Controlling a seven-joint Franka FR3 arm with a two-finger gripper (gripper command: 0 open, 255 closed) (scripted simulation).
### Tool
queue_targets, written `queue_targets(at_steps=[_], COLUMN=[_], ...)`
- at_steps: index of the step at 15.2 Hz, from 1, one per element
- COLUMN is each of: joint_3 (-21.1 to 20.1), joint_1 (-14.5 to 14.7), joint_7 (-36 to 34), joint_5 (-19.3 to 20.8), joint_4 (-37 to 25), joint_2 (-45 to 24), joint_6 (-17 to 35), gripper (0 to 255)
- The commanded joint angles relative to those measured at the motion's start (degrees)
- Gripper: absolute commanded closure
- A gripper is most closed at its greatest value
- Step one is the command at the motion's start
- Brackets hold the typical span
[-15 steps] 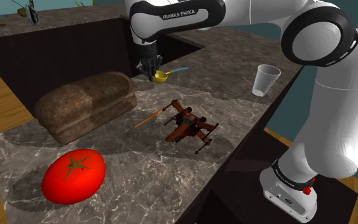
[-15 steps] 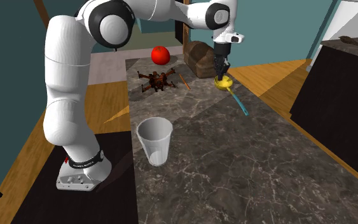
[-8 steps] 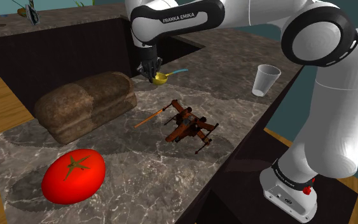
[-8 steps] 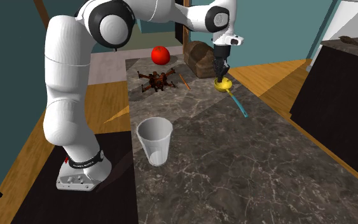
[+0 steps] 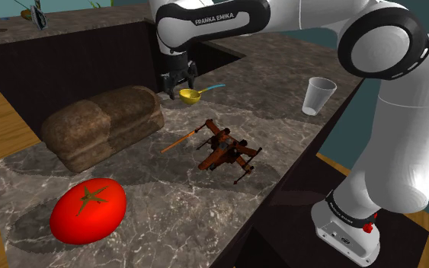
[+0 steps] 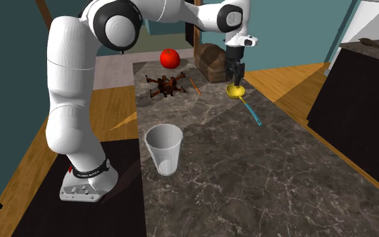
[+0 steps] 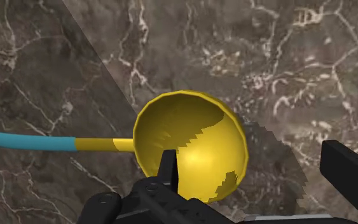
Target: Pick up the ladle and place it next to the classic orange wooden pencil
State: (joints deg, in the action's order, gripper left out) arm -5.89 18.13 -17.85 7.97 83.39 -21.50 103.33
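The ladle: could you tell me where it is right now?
The ladle lies on the counter in the shoulder view's upper middle, just right of the bread loaf and beyond the orange pencil.

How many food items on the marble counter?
2. Brown bread loaf at the shoulder view's left; red tomato at its lower left. Nothing seems hidden.

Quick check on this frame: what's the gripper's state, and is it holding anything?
Gripper: open, with its fingers apart over the yellow bowl of the ladle, not clasping it.
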Motion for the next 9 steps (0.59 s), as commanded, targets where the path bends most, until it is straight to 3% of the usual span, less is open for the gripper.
queue_targets(at_steps=[1,3,9], joint_3=[-0.07,-0.16,-0.16], joint_1=[0.21,0.5,0.5], joint_7=[0.14,0.27,0.27], joint_5=[-0.05,-0.07,-0.07], joint_4=[-3.12,-7.0,-7.0], joint_2=[-0.15,-0.46,-0.46], joint_6=[-2.98,-6.56,-6.56], gripper=[0,0,0])
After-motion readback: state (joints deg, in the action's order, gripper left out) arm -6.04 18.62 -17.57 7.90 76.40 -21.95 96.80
